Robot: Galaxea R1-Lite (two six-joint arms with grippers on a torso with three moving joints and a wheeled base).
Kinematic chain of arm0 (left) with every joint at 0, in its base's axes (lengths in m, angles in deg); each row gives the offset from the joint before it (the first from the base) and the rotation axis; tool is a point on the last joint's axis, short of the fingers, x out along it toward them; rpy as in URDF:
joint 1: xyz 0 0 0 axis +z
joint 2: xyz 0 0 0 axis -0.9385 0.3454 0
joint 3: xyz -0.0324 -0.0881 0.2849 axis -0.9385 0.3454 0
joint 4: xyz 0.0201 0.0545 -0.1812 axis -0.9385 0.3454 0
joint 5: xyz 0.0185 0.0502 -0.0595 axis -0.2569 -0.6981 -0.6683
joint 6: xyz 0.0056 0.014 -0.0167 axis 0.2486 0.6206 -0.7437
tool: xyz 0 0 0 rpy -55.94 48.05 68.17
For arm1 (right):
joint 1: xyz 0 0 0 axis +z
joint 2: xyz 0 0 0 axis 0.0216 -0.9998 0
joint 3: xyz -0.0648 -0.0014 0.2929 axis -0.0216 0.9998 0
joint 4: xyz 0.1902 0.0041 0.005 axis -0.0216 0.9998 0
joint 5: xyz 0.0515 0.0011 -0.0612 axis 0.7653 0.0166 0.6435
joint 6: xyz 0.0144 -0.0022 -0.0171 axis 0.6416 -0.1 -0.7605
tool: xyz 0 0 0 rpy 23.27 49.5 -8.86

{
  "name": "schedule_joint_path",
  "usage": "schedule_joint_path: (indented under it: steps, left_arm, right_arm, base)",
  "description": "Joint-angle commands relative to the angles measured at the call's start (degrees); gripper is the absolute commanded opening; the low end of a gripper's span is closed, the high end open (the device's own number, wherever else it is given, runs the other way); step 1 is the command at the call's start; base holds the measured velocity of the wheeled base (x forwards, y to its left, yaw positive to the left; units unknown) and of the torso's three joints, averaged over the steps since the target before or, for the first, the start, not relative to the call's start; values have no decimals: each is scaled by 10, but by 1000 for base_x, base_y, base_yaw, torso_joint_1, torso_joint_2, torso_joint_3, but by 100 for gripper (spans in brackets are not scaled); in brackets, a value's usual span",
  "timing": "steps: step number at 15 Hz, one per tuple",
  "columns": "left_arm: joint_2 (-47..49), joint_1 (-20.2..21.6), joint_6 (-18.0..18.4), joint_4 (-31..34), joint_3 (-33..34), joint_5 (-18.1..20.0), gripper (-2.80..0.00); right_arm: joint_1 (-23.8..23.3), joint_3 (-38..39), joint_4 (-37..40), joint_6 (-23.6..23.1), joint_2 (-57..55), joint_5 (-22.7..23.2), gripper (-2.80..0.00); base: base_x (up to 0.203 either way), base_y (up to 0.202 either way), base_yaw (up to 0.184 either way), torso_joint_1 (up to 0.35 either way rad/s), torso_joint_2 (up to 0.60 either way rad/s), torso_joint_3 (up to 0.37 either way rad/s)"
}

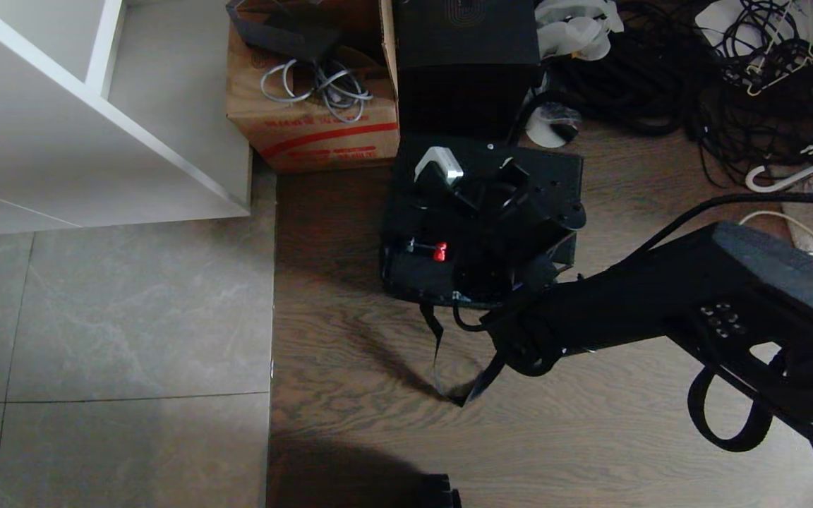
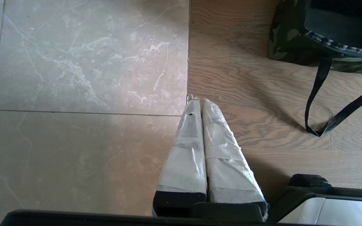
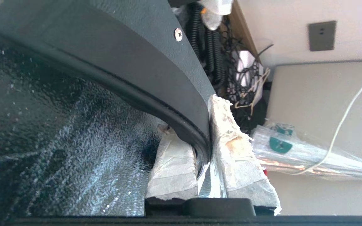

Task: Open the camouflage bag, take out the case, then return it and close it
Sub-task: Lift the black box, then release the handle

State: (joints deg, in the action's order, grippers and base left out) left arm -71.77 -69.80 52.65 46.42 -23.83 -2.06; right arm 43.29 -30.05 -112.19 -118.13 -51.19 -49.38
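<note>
Right claw (image 3: 204, 147) clamps case (image 3: 121, 56) rim, case tilted.

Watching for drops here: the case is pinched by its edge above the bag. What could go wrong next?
1. The right gripper pinches only a thin rim of the flat black case, so it could slip or swing.
2. The camouflage fabric bag has a black strap lying loose on the floor near the arm, and it might snag.
The left gripper, parked shut over the floor, steadies nothing.
</note>
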Motion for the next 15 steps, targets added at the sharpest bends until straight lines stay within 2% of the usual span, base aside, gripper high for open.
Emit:
schedule_joint_path:
  steps: [1, 7, 9, 15]
  left_arm:
    - [0, 0, 0, 0, 5, -1, -280]
    - [0, 0, 0, 0, 5, -1, -280]
    - [0, 0, 0, 0, 5, -1, -280]
    - [0, 0, 0, 0, 5, 0, -280]
  right_arm:
    - [0, 12, -3, -4, 23, -2, -280]
    - [-44, 59, -3, -1, 57, -3, -280]
    - [-75, 89, -4, 2, 74, -3, -280]
    - [-159, 100, -5, 4, 97, -3, -280]
  base:
    - [0, 0, 0, 0, 0, 0]
    - [0, 0, 0, 0, 0, 0]
    - [0, 0, 0, 0, 0, 0]
    - [0, 0, 0, 0, 0, 0]
